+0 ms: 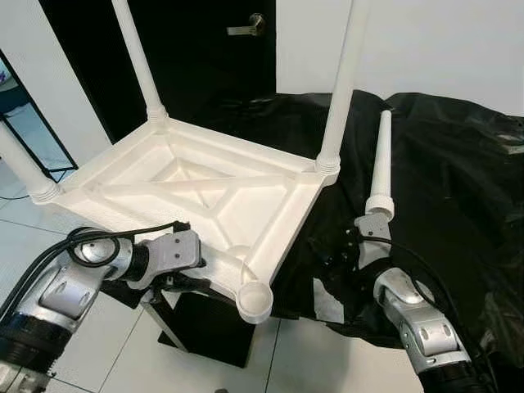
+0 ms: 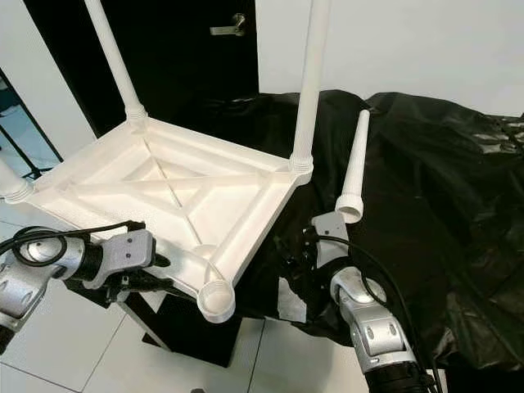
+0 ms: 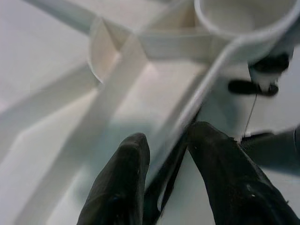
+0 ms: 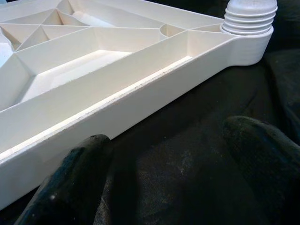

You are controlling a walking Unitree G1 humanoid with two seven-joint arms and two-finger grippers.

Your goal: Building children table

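Note:
The white plastic table top (image 1: 205, 192) lies upside down, with three white legs standing up from its corners. Its near corner socket (image 1: 255, 300) is an open ring with no leg in it. A loose white leg (image 1: 381, 160) lies on the black cloth to the right. My left gripper (image 3: 168, 133) is shut on the table top's near rim, one finger (image 3: 124, 173) on each side, just short of the socket. My right gripper (image 4: 168, 133) rests open on the black cloth beside the table top's right edge, near the loose leg's wide end, holding nothing.
The table top sits on a black cloth-covered table over a white tile floor (image 1: 123, 360). Crumpled black cloth (image 1: 458, 180) covers the surface on the right. A black door with a metal handle (image 1: 247, 27) stands behind, between white walls.

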